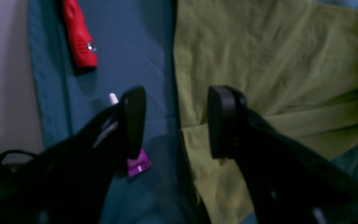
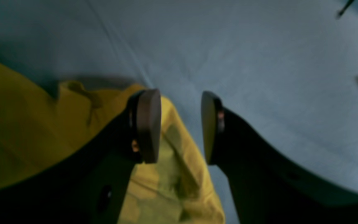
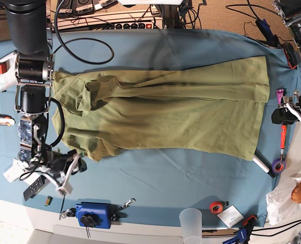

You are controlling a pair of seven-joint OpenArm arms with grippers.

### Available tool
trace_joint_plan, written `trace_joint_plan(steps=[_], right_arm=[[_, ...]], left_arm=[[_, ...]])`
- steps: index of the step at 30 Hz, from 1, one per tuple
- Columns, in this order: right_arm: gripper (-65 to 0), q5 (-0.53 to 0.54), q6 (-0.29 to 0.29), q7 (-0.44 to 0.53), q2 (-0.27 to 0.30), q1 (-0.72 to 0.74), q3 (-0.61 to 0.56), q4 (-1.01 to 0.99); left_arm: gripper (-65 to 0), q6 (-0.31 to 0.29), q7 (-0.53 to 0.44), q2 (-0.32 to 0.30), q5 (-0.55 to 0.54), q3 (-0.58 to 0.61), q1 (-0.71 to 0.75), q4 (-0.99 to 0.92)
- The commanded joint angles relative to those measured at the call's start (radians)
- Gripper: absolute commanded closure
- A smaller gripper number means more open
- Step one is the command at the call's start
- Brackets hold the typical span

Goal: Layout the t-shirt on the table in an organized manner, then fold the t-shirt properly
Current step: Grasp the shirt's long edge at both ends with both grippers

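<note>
While both pincers gape empty, the t-shirt (image 3: pixel 165 112) lies spread between them.

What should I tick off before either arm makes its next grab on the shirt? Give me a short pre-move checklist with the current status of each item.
1. Left gripper open, holding nothing: ok.
2. Right gripper open, holding nothing: ok.
3. T-shirt wholly on the table: ok.
4. Shirt laid flat: not ok; the sleeve end near the right arm is bunched and folded over.
5. Left jaws lined up on the hem edge: ok; one finger over the fabric, one over the cloth beside it.
6. Loose items clear of the left arm: not ok; a red tool and a purple tube lie close by the hem.
</note>
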Motion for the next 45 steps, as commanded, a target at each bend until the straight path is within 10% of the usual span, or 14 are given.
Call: trace_joint_plan(steps=[1,16,23,28,35,40,45], right_arm=[[-22.0,-0.001,-0.003,0.024,0.014,0.035,-0.011,0.006],[-21.8,-0.072,-0.031,0.098,-0.003,0.030,-0.043,-0.145],[0.0,-0.072,-0.034,0.106,-0.014,0.008,-0.042,-0.144],[0.0,-0.090,-0.108,0.103,-0.017,0.008,-0.042,-0.144],[0.0,-0.091,-0.108,0.093,-0.023,0.008,-0.042,-0.144],[0.0,-0.091,-0.108,0.043,-0.022,0.008,-0.042,-0.144],[0.0,-0.091,-0.108,0.039,-0.022,0.008,-0.042,-0.144]], left_arm=[[-32.2,0.000,-0.018,-0.024,-0.018,-0.007,-0.015,0.015],[-31.6,0.000,-0.027,-0.023,-0.042,-0.007,-0.015,0.015],[-2.0,-0.001,-0.204,0.014,-0.032,-0.006,-0.015,0.015],[0.0,0.019,-0.442,0.034,0.194,0.096,-0.025,0.015],[0.0,0.233,-0.536,0.034,0.494,0.402,-0.146,0.014],[-30.8,0.255,-0.552,0.035,0.588,0.500,-0.237,0.013],[-33.5,0.344,-0.602,0.076,0.649,0.524,-0.227,0.010]])
